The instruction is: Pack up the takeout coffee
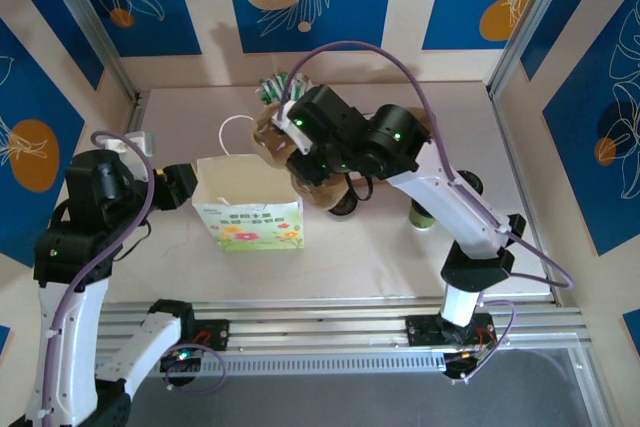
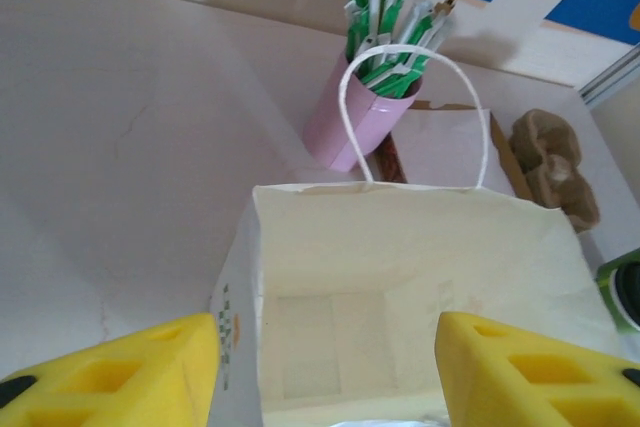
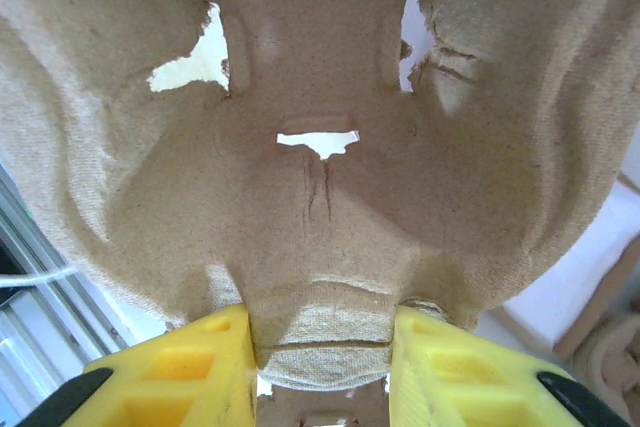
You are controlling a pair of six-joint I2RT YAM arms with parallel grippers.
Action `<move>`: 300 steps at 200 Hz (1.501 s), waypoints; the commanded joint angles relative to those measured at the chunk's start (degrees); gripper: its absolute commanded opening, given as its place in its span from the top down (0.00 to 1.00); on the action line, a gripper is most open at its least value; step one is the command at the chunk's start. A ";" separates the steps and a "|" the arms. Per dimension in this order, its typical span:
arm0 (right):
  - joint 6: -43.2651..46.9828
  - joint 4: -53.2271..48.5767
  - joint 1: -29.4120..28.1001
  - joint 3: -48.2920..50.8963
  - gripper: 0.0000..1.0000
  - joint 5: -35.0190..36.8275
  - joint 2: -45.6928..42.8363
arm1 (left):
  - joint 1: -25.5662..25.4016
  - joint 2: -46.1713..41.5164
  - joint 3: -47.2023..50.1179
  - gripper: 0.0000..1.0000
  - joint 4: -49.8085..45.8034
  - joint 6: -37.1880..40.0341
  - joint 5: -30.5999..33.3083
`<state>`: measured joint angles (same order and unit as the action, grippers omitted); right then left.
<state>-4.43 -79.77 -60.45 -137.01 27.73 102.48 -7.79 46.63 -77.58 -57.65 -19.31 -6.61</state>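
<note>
The takeout coffee cup (image 1: 422, 215), green-bodied, stands on the table on the near side of the right forearm, partly hidden by it; its green side also peeks in at the left wrist view's right border (image 2: 626, 292). A white paper bag (image 1: 250, 215) with a flower print stands open at table centre, its inside bare (image 2: 400, 247). My left gripper (image 1: 188, 185) is open at the bag's left wall, yellow fingers (image 2: 110, 372) spread wide around the near rim. My right gripper (image 1: 288, 137) hangs over the bag's back right corner, shut on a brown pulp cup carrier (image 3: 320, 197).
A pink cup of green-and-white sticks (image 2: 365, 117) stands just behind the bag (image 1: 275, 87). Another pulp carrier (image 2: 550, 162) lies right of the bag. A dark round object (image 1: 345, 205) sits under the right arm. Blue patterned walls enclose the table.
</note>
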 commanded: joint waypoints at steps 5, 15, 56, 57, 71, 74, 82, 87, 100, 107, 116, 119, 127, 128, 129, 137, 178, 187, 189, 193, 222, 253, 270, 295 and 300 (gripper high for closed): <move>8.54 5.79 -2.36 -3.21 0.68 4.10 2.17 | -0.21 0.78 1.49 0.42 -0.93 1.28 2.83; 10.20 7.93 -2.72 -3.43 0.68 4.18 2.94 | -0.21 1.00 2.17 0.42 -0.98 1.20 2.75; 15.25 12.90 -2.27 -3.94 0.69 1.36 4.91 | -0.21 0.13 4.08 0.42 -0.89 1.59 4.56; 15.33 13.07 -2.24 -3.82 0.69 1.28 4.96 | -0.21 0.08 4.09 0.42 -0.89 1.58 4.71; 17.66 14.49 -1.97 -2.89 0.69 -0.06 5.18 | -0.21 -0.78 4.44 0.43 -0.95 1.65 5.79; 18.14 14.66 -1.97 -2.77 0.70 -0.45 5.23 | -0.21 -0.88 4.52 0.43 -0.97 1.72 5.94; 18.56 15.14 -1.79 -2.50 0.70 -1.69 5.28 | -0.20 -1.22 4.67 0.44 -1.14 1.59 6.33; 18.58 15.25 -1.46 -2.39 0.70 -3.06 5.28 | -0.21 -1.42 4.84 0.44 -1.15 1.64 6.51; 18.62 15.58 -0.56 -2.13 0.71 -6.64 5.33 | -0.21 -2.17 5.12 0.45 -1.15 1.64 7.38; 19.04 15.74 -0.38 -1.87 0.72 -7.85 5.41 | -0.21 -2.61 5.39 0.46 -1.07 1.60 8.06; 19.60 15.78 -0.44 -1.76 0.72 -9.22 5.83 | -0.20 -3.17 5.50 0.47 -1.08 1.55 9.06; 19.78 15.72 -0.45 -1.81 0.72 -9.54 5.95 | -0.21 -3.43 5.59 0.47 -1.07 1.48 9.31; 20.02 15.33 -0.41 -1.86 0.73 -10.53 6.39 | -0.21 -4.09 5.73 0.47 -0.97 1.50 10.04; 20.09 15.29 -0.44 -1.86 0.73 -10.60 6.45 | -0.21 -4.18 5.75 0.47 -0.97 1.48 10.08; 20.12 15.23 -0.41 -1.86 0.72 -10.77 6.48 | -0.21 -4.27 5.76 0.47 -0.97 1.52 10.15; 20.41 14.99 -0.38 -1.62 0.73 -11.29 6.88 | -0.21 -4.68 5.77 0.47 -1.12 1.48 10.67; 21.42 14.48 0.43 -0.54 0.75 -13.19 9.17 | -0.21 -5.57 6.08 0.47 -1.11 1.47 10.92; 21.63 14.53 0.58 -0.46 0.74 -13.40 9.54 | -0.18 -5.58 6.20 0.47 -1.07 1.56 10.92; 21.69 14.55 0.63 -0.39 0.74 -13.44 9.64 | -0.16 -5.59 6.17 0.47 -1.13 1.56 10.85; 21.81 14.49 0.68 -0.32 0.74 -13.41 9.80 | -0.16 -5.59 6.29 0.47 -1.13 1.55 10.83; 23.15 14.26 0.61 1.90 0.75 -12.93 9.81 | -0.18 -5.52 6.45 0.47 -1.15 1.86 10.79; 23.76 13.94 0.79 6.48 0.75 -12.77 8.32 | -0.21 -5.23 6.52 0.47 -0.87 1.90 10.33; 24.05 13.85 0.70 9.20 0.75 -13.36 7.19 | -0.20 -4.85 6.52 0.47 -0.65 1.83 9.97; 23.98 13.24 0.62 11.44 0.75 -13.88 5.76 | -0.21 -4.38 6.46 0.47 -0.44 1.73 9.36; 23.99 13.11 0.67 11.92 0.75 -13.88 5.39 | -0.21 -4.28 6.39 0.47 -0.38 1.66 9.34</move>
<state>18.59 -65.63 -59.92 -126.61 15.79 112.27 -7.79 41.71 -71.50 -58.06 -18.90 3.46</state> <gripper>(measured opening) 0.252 0.531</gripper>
